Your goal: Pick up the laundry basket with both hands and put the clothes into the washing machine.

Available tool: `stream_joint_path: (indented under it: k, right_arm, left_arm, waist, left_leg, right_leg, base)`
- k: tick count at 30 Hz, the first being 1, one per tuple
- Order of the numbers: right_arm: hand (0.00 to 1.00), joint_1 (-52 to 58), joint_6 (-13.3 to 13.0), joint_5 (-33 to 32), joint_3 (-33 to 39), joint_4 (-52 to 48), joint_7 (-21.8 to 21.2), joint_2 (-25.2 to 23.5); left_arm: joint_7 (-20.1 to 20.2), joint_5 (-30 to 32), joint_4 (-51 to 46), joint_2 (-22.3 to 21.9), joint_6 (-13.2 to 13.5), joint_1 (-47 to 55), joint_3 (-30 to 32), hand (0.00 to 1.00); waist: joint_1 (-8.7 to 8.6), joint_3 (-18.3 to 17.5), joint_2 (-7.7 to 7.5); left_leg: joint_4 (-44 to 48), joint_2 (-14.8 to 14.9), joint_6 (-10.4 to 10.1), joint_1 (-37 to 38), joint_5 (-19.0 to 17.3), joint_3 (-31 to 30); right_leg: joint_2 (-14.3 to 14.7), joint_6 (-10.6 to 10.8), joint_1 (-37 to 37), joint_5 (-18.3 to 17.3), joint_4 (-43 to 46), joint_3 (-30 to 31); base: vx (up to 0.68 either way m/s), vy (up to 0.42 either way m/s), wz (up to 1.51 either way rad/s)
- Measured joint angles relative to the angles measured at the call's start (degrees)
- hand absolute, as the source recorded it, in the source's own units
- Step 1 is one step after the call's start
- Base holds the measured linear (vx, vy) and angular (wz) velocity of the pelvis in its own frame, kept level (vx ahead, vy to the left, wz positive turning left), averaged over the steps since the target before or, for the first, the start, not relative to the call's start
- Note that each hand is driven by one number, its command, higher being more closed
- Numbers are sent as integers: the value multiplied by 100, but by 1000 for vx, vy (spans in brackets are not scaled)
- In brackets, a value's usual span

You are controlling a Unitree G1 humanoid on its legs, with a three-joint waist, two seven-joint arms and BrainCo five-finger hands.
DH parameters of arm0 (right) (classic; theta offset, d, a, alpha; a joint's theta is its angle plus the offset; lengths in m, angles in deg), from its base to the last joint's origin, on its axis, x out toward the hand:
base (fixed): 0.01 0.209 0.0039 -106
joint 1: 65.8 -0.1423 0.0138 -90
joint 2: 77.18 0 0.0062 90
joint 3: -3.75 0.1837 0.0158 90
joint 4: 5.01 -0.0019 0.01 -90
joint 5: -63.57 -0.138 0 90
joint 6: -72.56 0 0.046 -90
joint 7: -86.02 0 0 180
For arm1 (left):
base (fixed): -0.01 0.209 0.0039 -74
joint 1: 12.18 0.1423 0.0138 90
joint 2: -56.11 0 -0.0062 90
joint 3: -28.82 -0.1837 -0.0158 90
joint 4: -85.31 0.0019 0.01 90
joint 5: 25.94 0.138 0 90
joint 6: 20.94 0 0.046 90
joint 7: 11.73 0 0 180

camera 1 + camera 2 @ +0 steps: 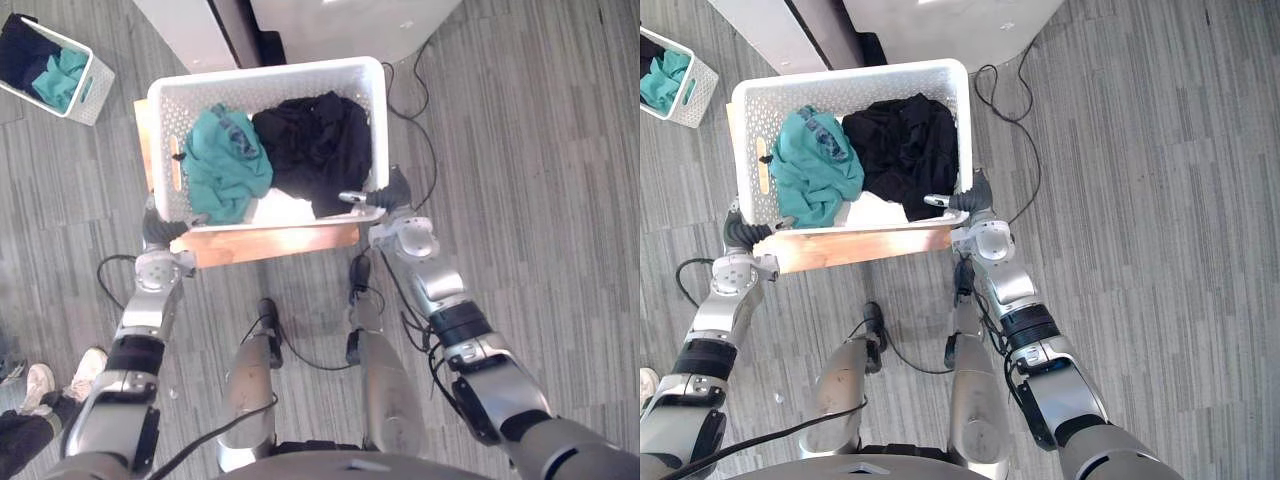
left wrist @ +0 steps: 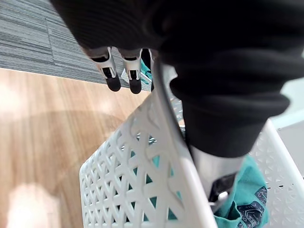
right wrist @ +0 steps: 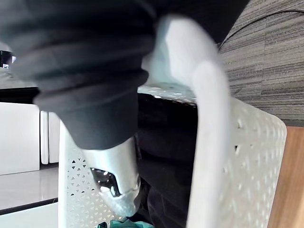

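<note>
A white perforated laundry basket (image 1: 265, 75) sits over a low wooden table (image 1: 270, 242). It holds teal clothes (image 1: 225, 165), black clothes (image 1: 315, 145) and a white piece (image 1: 280, 210). My left hand (image 1: 158, 228) grips the basket's near left corner: its fingers (image 2: 114, 78) lie outside the wall (image 2: 133, 175) and its thumb (image 2: 213, 171) reaches inside beside the teal cloth. My right hand (image 1: 390, 195) holds the near right corner, with its thumb (image 3: 116, 171) hooked over the rim (image 3: 209, 118) by the black clothes. The white washing machine (image 1: 340, 25) stands just beyond the basket.
A smaller white basket (image 1: 85, 95) with teal and dark clothes stands on the grey floor at the far left. A person's shoes (image 1: 40, 385) show at the lower left. A black cable (image 1: 425, 130) runs along the floor right of the basket.
</note>
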Motion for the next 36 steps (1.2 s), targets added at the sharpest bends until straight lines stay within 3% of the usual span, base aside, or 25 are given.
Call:
stream_joint_path:
  k: [5, 15, 19, 25, 36]
  right_arm:
    - [0, -6, -4, 30, -32, 90, -65, -20]
    - [0, -89, 28, 32, -33, 194, -66, -170]
    - [0, -34, 47, 220, -33, 182, -72, -244]
    - [0, 54, 274, 665, 170, 135, -237, -176]
    - [0, 101, 507, 688, 879, -85, -325, 307]
  left_arm:
    - [8, 0, -1, -138, 17, 175, 163, 0]
    - [5, -1, -18, -333, 1, 370, 430, 0]
    - [9, -1, -226, -372, -135, 487, 526, 0]
    - [15, -5, -477, -371, -187, 617, 911, 0]
    - [9, -461, -378, 152, -182, 708, 2003, 0]
  waist:
    - [91, -3, 4]
    - [106, -12, 19]
    - [119, -12, 20]
    - [141, -7, 29]
    - [219, -7, 35]
  left_leg:
    - [22, -22, 4, 5, 1, -19]
    - [103, -25, 12, -16, -4, -31]
    - [122, -25, 13, -14, -5, -43]
    - [207, -32, 39, 0, -29, -78]
    - [325, -59, 84, -41, -79, -76]
  right_leg:
    - [10, 4, 26, 3, 0, -6]
    - [12, 3, 33, 15, 7, 2]
    - [12, -4, 51, 20, 9, 0]
    - [5, -10, 124, 21, 9, -24]
    - [-30, -56, 122, -11, 46, -2]
  base:
    - [-27, 15, 1]
    - [-31, 22, 0]
    - [-47, 27, 1]
    - [-45, 29, 3]
    - [-53, 40, 0]
